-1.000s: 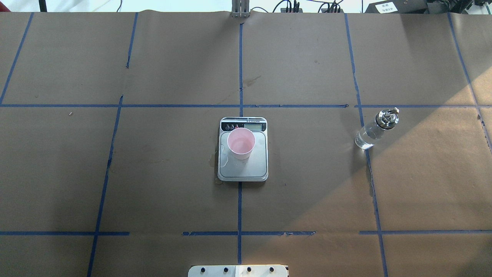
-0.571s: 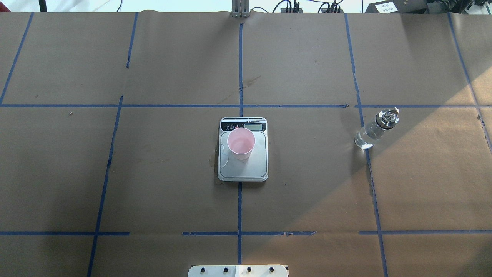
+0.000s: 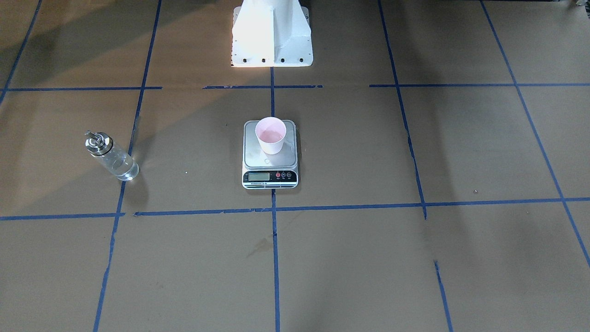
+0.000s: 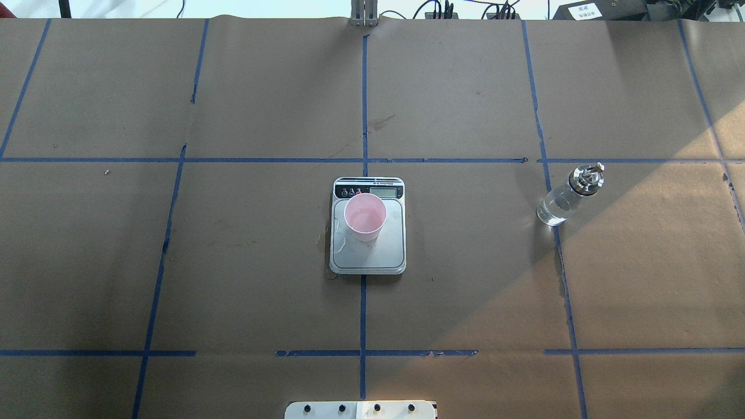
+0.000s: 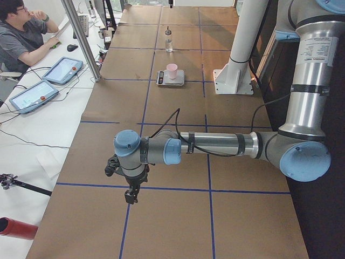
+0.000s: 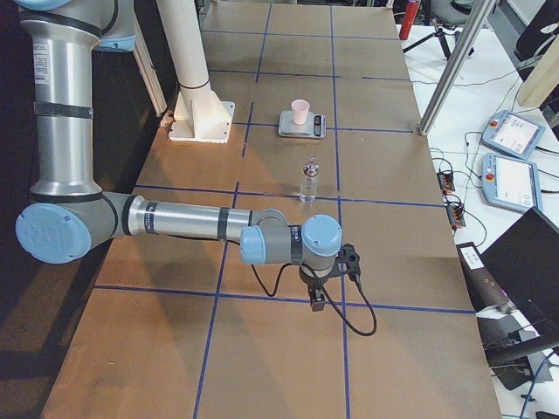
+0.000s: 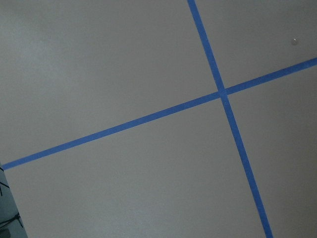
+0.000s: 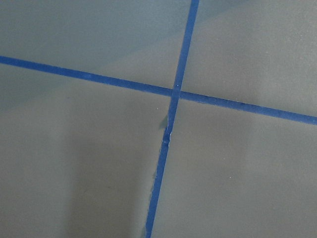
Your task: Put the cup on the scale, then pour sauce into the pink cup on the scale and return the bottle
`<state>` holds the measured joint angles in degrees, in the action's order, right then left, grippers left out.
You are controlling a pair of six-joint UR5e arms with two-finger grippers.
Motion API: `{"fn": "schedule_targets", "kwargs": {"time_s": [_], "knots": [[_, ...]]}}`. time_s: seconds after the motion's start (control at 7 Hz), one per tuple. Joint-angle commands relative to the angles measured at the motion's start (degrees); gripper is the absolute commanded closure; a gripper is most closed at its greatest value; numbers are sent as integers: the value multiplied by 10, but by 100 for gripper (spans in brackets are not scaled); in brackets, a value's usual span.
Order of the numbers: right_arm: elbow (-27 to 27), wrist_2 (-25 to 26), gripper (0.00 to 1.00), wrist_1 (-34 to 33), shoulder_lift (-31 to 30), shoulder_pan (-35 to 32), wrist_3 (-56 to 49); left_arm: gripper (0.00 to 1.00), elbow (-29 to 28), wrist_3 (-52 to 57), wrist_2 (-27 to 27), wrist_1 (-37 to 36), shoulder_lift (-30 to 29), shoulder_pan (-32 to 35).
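The pale pink cup (image 4: 365, 216) stands upright on the scale (image 4: 372, 256) at the table's middle, toward the display end of the steel plate; it also shows in the front view (image 3: 270, 135). The clear glass bottle (image 4: 561, 201) with its silver cap stands upright on the table to the right, apart from the scale, with clear liquid in it (image 3: 113, 159). My left gripper (image 5: 131, 197) hangs high over the paper far off at the table's left end; my right gripper (image 6: 316, 301) hangs likewise at the right end. I cannot tell whether either is open or shut.
A wet patch (image 4: 321, 241) marks the paper beside the scale's left edge. The white robot base (image 3: 272, 32) stands on the near side of the scale. A seated person (image 5: 24, 38) and tablets (image 5: 32, 94) are past the table's far side. Both wrist views show paper and blue tape.
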<state>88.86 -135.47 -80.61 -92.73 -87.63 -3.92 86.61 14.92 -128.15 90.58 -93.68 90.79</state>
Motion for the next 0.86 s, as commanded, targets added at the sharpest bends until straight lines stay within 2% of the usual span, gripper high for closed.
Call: {"fn": "schedule_targets", "kwargs": {"time_s": [0.0,0.71], "knots": [[2,-1,0,35,10,0,97,0,12,-53,-14,15,1,0],[57,-12,0,28,-17,-2,109,0,29,-53,-14,18,-2,0]]}}
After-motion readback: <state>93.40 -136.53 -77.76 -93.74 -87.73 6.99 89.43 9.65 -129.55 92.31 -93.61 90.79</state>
